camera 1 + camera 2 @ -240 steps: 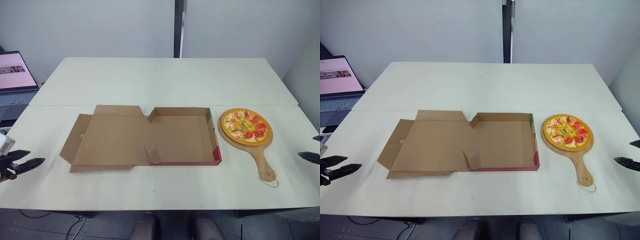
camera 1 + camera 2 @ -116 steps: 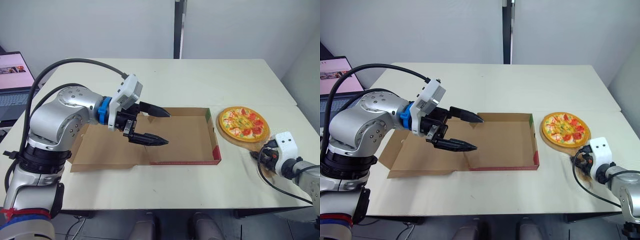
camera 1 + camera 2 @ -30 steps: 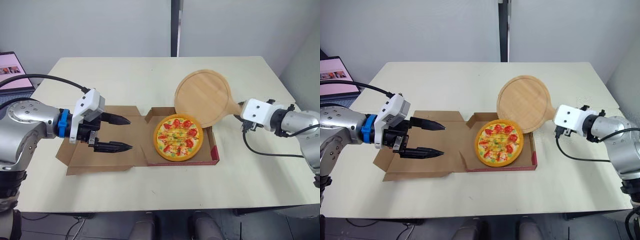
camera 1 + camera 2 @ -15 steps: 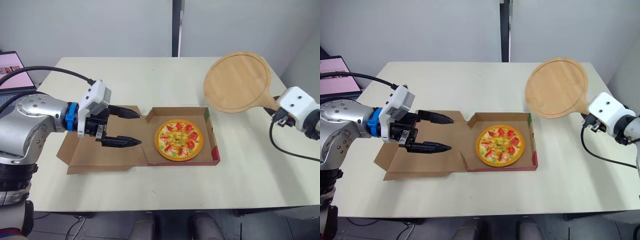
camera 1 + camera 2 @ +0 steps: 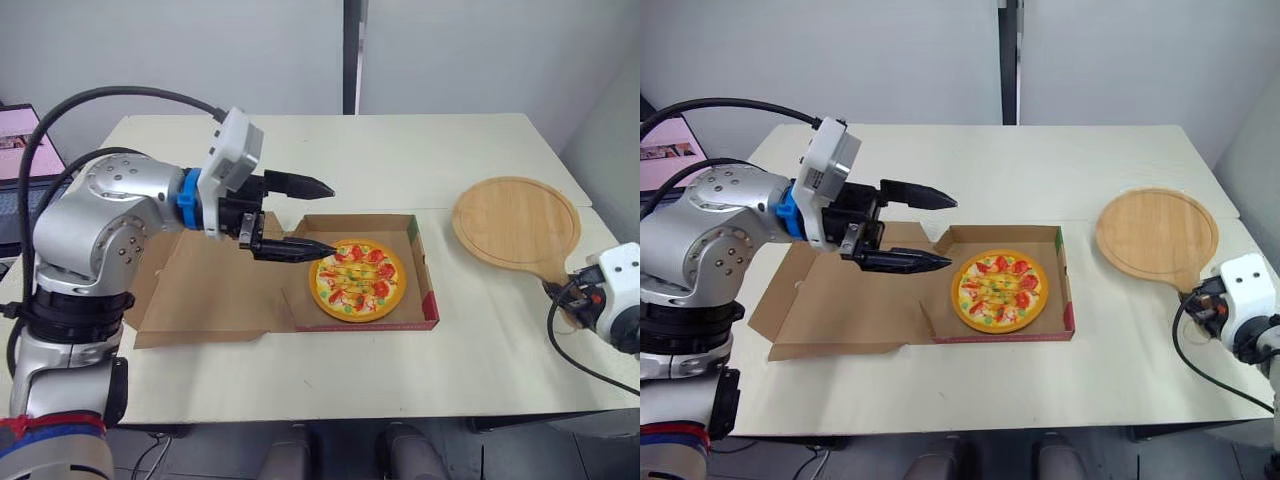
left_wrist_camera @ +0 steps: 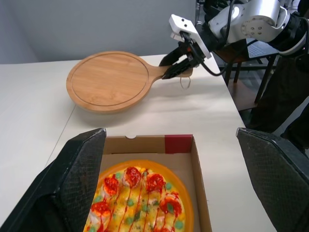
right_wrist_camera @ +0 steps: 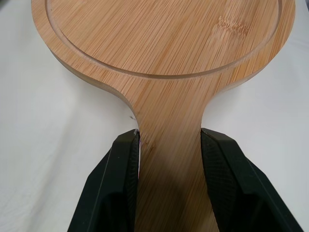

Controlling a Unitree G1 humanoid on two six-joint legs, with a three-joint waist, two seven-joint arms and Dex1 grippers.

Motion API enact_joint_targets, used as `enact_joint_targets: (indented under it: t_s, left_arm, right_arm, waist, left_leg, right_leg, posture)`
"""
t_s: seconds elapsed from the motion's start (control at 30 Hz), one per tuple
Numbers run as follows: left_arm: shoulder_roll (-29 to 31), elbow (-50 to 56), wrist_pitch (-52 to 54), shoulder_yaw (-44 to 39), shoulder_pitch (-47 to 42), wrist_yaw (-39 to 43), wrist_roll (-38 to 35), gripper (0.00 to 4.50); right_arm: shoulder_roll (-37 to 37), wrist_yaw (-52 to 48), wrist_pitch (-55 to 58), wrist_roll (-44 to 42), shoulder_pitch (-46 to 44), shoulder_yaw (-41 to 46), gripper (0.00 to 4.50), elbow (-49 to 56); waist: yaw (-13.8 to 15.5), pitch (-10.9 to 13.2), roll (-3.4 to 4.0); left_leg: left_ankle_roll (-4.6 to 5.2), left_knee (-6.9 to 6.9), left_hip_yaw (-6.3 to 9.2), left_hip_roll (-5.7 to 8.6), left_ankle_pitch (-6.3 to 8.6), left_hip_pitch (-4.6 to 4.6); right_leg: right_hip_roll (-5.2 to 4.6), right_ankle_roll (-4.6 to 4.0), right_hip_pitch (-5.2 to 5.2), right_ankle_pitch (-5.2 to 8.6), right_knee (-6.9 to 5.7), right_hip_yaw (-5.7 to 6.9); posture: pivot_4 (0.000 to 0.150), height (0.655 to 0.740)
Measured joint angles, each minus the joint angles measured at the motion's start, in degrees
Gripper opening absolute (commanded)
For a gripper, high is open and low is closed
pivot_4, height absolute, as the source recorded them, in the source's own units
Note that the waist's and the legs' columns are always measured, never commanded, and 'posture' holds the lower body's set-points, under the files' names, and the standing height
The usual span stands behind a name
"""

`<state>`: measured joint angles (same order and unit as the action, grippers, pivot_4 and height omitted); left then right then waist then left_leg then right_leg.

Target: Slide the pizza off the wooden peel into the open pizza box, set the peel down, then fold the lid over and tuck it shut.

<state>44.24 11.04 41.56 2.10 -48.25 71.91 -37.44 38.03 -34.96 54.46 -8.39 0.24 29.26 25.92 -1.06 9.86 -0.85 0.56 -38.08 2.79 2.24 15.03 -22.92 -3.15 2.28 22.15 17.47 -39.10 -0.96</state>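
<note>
While pizza (image 5: pixel 357 279) lies boxed; peel (image 7: pixel 164 58) handle between right gripper (image 7: pixel 170 138) fingers

This looks like a robotics lab or test room in an office-type building rather than a kitchen. Plain pale wall panels (image 5: pixel 200 50) stand along the far side, with a dark vertical gap (image 5: pixel 348 55) between them. The work surface is a pale tabletop (image 5: pixel 330 150) made of two plain tables pushed together, their seam (image 5: pixel 440 208) running left to right. At the far left an open laptop (image 5: pixel 15 150) shows a lit pink screen. The left wrist view shows dark metal-framed furniture (image 6: pixel 251 60) past the tabletop's right end
</note>
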Motion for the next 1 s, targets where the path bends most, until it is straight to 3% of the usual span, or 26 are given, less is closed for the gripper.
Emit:
enact_joint_targets:
  t_s: [0.4, 0.67, 0.87, 1.0]
  left_arm:
    - [-1.4, -0.5, -0.5, 0.5, -0.8, -1.1, 0.6, 4.50]
    - [-1.2, 0.0, -0.4, 0.5, -0.4, -1.6, 0.6, 4.50]
    - [0.5, 0.4, -0.4, -0.7, 3.0, -4.1, 0.9, 4.50]
    - [2.5, 0.8, -1.3, -3.9, 6.8, -6.6, 2.0, 4.50]
  right_arm:
    - [-1.1, 2.4, -1.6, -3.9, -0.9, 0.0, 1.61, -13.4]
    - [1.5, 2.4, -0.5, -6.8, 1.4, 3.6, 4.35, -13.3]
    - [7.6, -2.6, -2.7, -9.1, 8.0, 8.7, 4.45, -6.4]
    - [11.1, -8.2, -5.7, -13.2, 6.8, 7.9, 4.45, -0.6]
  waist:
    - [0.0, 0.0, 0.00]
    - [0.2, 0.0, 0.01]
    - [0.1, 0.0, 0.02]
    - [-0.6, 0.0, 0.02]
  left_leg:
    - [0.00, 0.00, 0.01, 0.00, 0.00, 0.01]
    - [0.00, 0.00, 0.03, 0.00, 0.00, 0.01]
    - [0.00, 0.01, 0.01, -0.03, 0.00, 0.07]
    - [0.00, 0.02, 0.03, -0.06, 0.00, 0.10]
  right_leg:
    - [0.00, 0.00, -0.02, 0.00, 0.01, 0.01]
    - [0.00, 0.00, -0.05, 0.00, 0.02, 0.02]
    - [0.01, 0.00, -0.09, 0.00, 0.03, 0.00]
    - [0.02, 0.00, -0.12, 0.00, 0.05, 0.02]
  posture:
    - [0.150, 0.7318]
    - [0.150, 0.7318]
    - [0.150, 0.7318]
    - [0.150, 0.7318]
